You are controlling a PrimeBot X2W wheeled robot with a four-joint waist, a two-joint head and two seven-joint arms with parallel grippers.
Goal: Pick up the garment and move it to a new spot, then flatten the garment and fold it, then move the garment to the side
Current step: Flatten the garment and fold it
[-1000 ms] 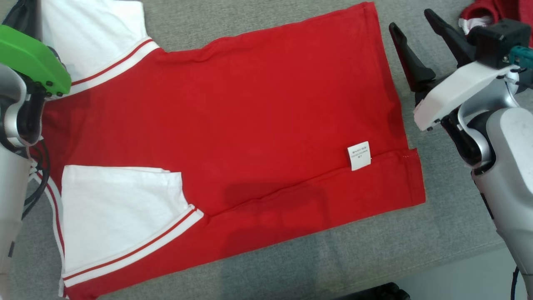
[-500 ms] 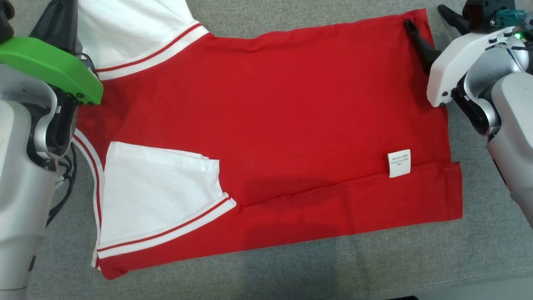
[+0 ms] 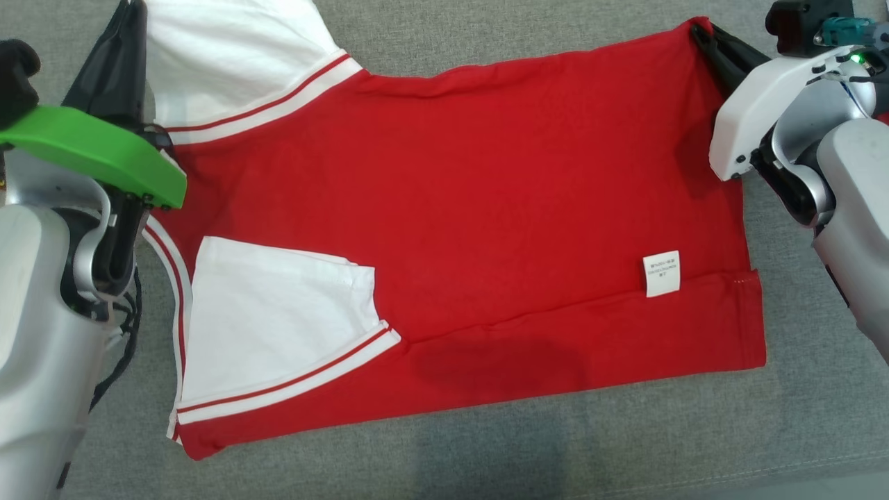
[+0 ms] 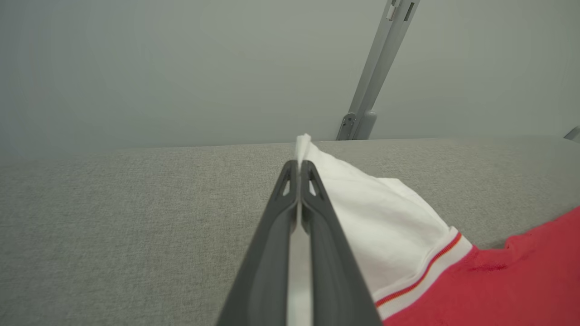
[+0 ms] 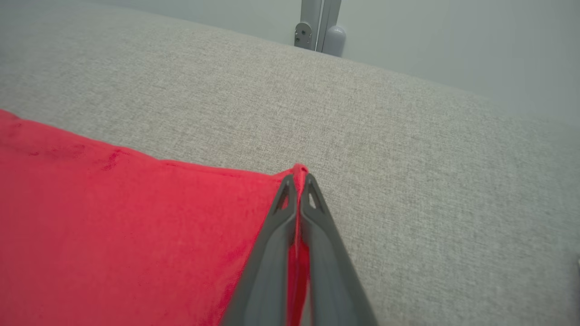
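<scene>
Head view: a red short-sleeved shirt [image 3: 486, 208] with white sleeves and striped cuffs lies flat on the grey fabric table top [image 3: 486, 451]. Its near edge is folded in, and a small white label [image 3: 661, 273] shows there. The left gripper [image 3: 130, 21] is at the shirt's far left sleeve. The right gripper [image 3: 700, 33] is at the shirt's far right corner.

Left wrist view: the two dark fingers are pressed together, pinching the edge of the white sleeve [image 4: 376, 217], which pokes out past the tips.

Right wrist view: the fingers are pressed together on the shirt's red corner, with red cloth caught between them
</scene>
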